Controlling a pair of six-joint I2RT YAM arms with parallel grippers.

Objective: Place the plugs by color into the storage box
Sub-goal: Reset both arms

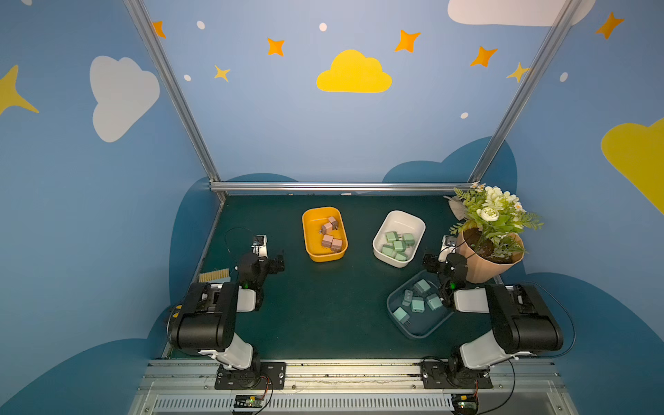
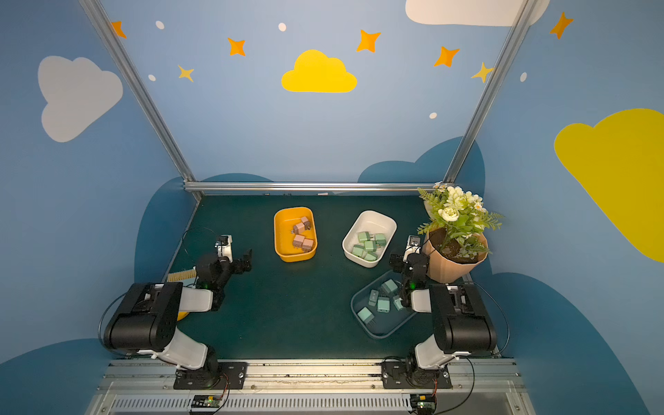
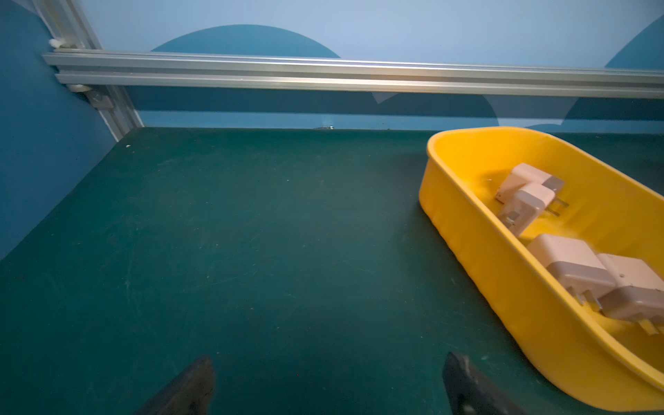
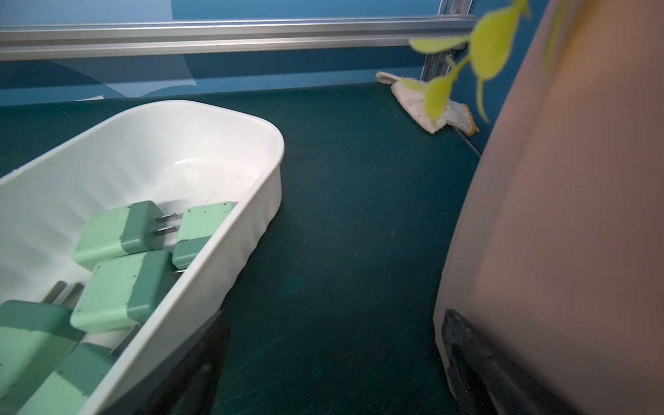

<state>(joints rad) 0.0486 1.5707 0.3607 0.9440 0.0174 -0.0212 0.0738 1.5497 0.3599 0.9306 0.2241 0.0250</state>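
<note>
On the tabletop [image 1: 323, 305] no loose plug was seen. Teal plugs [image 1: 417, 304] were kept in the dark blue tray [image 1: 413, 332] just beside the right pincer [image 1: 428, 259]; pink plugs [image 1: 330, 235] were nearer the left pincer [image 1: 278, 264]. Both were spread wide, empty.

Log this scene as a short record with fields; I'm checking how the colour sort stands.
yellow box: four pink plugs inside
white box: pale green plugs inside
dark blue tray: five teal plugs inside
left pincer: open, empty, beside yellow box
right pincer: open, empty, between white box and flowerpot
</note>
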